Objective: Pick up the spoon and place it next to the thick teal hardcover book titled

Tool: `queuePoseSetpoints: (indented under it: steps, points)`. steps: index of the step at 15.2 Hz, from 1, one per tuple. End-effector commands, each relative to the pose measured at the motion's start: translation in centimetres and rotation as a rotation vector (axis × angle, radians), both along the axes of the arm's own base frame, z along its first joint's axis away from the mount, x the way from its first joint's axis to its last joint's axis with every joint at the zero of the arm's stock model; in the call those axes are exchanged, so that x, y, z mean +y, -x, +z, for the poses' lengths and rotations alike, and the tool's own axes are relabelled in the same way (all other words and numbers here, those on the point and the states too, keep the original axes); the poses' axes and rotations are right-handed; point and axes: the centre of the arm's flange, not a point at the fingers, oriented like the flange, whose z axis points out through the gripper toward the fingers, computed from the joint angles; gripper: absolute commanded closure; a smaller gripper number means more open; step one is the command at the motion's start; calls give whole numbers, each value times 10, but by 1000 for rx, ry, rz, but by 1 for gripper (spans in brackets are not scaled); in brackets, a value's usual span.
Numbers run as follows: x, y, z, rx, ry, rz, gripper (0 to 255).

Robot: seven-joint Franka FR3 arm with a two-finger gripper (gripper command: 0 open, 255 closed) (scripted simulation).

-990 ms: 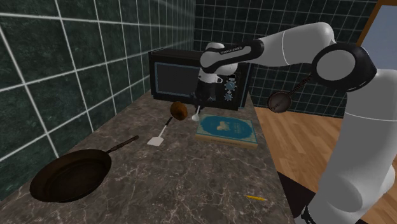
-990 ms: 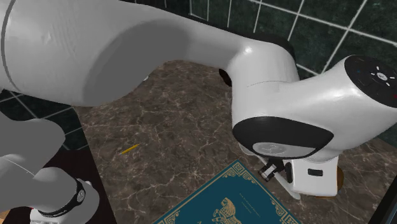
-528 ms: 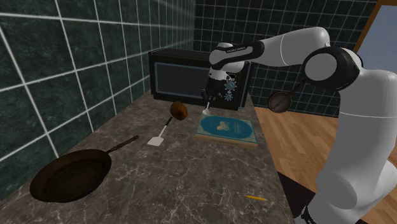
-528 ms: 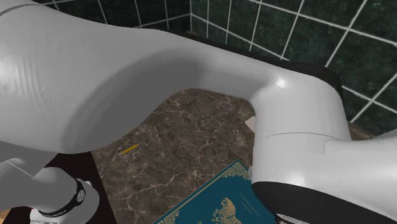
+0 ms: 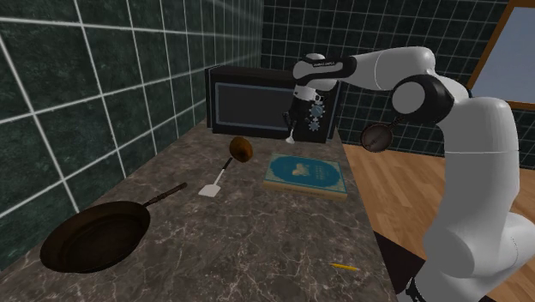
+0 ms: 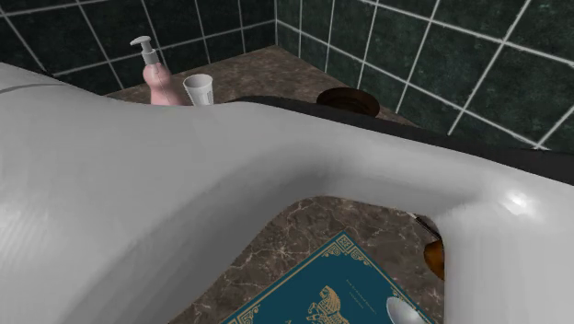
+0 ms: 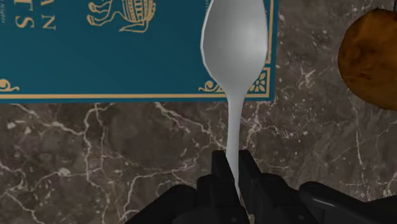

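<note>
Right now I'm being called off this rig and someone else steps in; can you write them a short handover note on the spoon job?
End effector: shut on the handle of the spoon, with the bowl pointing away from the fingers.
Things: the spoon is held off the marbled counter, its bowl over a corner of the teal book. The book lies flat on the counter.
Done: spoon grasped and lifted.
Left: lower the spoon onto bare counter beside the book, not on its cover, then open and withdraw.
</note>
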Motion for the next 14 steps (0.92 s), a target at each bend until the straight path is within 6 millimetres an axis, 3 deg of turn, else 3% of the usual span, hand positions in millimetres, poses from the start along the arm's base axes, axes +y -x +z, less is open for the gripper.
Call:
queuePoseSetpoints:
  steps: [1,2,14]
  points:
    - [-34,-4,-11,12,-3,-6,255]
    - [-55,-6,-11,12,-3,-6,255]
    - [-55,-6,-74,12,-3,-6,255]
